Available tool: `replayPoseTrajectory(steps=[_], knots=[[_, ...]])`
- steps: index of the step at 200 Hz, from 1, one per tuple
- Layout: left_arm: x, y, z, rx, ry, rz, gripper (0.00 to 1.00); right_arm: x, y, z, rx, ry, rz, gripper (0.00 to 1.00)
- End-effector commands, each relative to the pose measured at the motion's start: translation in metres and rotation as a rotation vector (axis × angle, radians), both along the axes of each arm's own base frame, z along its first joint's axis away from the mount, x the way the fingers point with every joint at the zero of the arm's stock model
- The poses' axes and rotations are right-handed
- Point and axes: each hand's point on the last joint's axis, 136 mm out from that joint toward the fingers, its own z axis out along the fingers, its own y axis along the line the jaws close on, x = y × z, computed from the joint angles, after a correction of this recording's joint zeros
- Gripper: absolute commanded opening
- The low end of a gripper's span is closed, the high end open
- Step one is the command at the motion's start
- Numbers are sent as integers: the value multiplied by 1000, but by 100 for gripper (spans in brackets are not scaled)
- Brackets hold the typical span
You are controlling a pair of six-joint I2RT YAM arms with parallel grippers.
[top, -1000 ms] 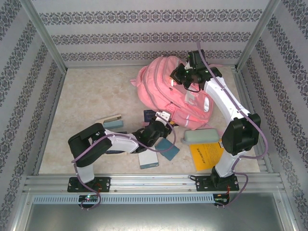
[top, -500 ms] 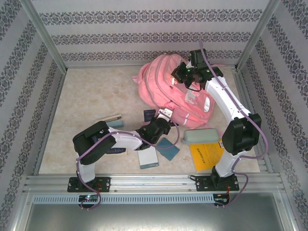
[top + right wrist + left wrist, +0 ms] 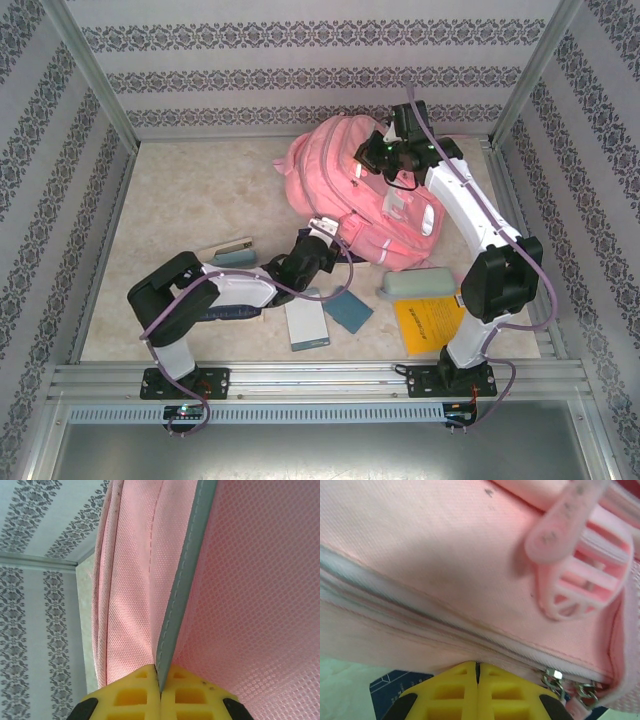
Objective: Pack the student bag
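Fabric first: with the left hand (image 3: 477, 667) pinched closed on the zip seam (image 3: 445, 630) of the student bag (image 3: 350, 190), far-centre on the bench (image 3: 190, 190), and the right hand (image 3: 160, 672) clamped on its grey-trimmed edge (image 3: 187, 565), draw apart slowly, evenly.

We see wallpaper (image 3: 300, 75) in grey floral bands on pale stripes from 9 round through 12 to 3 o'clock. Metal posts (image 3: 98, 85) rise at 10 and 2. The beige marbled tabletop (image 3: 190, 200) is evenly lit, and a slotted rail (image 3: 320, 378) runs at 6.
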Motion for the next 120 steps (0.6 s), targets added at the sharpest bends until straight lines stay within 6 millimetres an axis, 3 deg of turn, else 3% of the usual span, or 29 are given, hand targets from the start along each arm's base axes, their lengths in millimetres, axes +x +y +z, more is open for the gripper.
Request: replayPoseTrajectory(steps=[1,22,61,95,120], knots=[[4,0,20,-24,-37,-32,0,-5,10,49,-7,-153,69,0],[2,-2,21,-34,-14,-64,1,-5,11,46,-21,-150,75,0],[-19,-6,5,-67,42,-140,21,-6,12,53,-6,-160,74,0],[-46,-10,1,-66,-8,-300,48,-7,15,60,11,-184,94,0],[-54,-15,6,-57,-104,-373,53,-8,16,63,24,-200,90,0]])
